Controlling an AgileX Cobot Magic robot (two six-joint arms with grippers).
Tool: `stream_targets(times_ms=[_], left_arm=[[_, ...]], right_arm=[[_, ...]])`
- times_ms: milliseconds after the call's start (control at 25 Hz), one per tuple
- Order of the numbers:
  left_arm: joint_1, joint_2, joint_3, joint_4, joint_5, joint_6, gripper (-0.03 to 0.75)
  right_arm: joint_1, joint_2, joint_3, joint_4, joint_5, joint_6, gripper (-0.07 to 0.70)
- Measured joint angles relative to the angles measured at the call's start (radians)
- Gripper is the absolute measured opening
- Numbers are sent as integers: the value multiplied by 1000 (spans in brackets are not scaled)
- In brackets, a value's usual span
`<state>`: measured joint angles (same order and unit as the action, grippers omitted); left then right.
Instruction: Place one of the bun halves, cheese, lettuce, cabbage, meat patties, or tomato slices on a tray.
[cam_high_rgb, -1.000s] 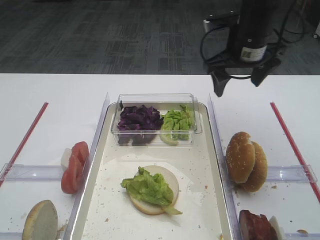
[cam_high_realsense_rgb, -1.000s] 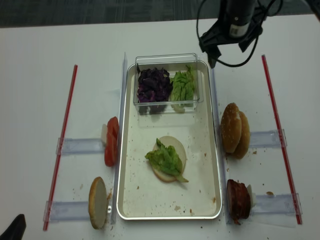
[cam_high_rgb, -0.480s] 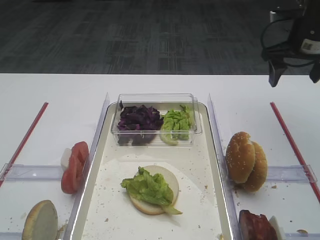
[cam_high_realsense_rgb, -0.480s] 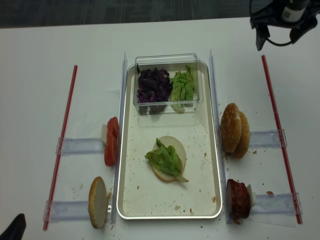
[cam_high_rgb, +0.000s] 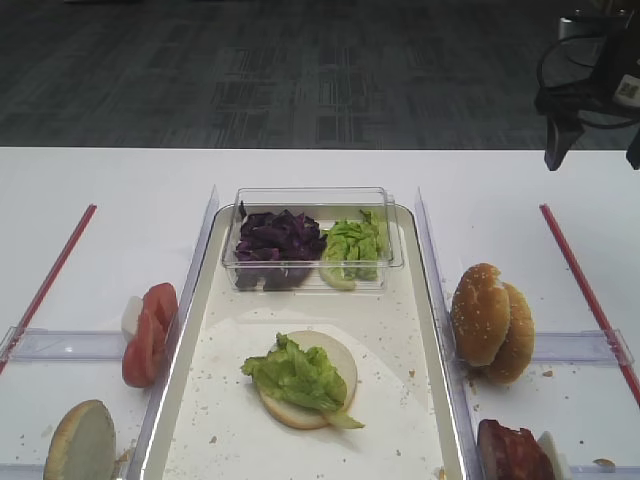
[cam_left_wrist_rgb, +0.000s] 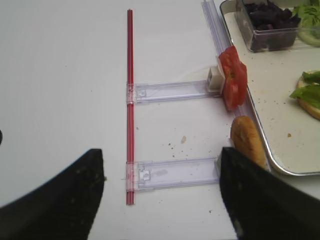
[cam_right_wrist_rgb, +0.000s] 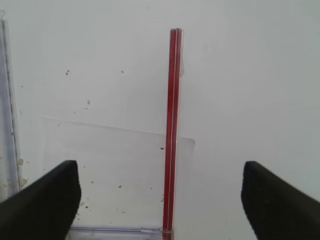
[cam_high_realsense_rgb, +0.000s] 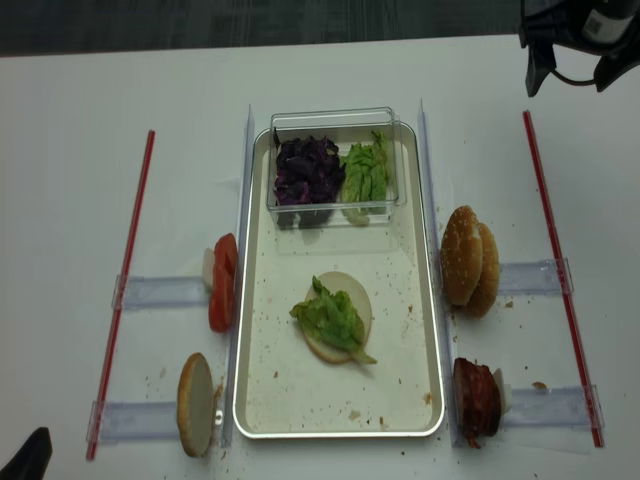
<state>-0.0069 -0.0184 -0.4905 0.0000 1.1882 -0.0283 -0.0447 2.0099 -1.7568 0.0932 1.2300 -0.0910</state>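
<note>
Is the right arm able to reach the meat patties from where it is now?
Probably yes. The right gripper hangs open and empty above the far right of the table, and the meat patties lie uncovered on the same side, beside the tray. Nothing stands between them.

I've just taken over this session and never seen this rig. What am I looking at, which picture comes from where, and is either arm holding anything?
It is a two-armed robot at a white table. Two pictures look down from above; two come from cameras on the wrists. The right gripper hangs open and empty at the far right, over a red strip. The left gripper is open too, holding nothing, at the near left. In the middle lies the tray, bearing a bun half topped with lettuce, and a clear tub of cabbage. Sesame buns and meat patties sit right of it.
</note>
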Motion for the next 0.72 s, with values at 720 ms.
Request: stream_targets(times_ms=[720], left_arm=[[0, 0, 0, 0, 0, 0, 454]], right_arm=[[0, -390, 149, -1, 12, -29, 664]])
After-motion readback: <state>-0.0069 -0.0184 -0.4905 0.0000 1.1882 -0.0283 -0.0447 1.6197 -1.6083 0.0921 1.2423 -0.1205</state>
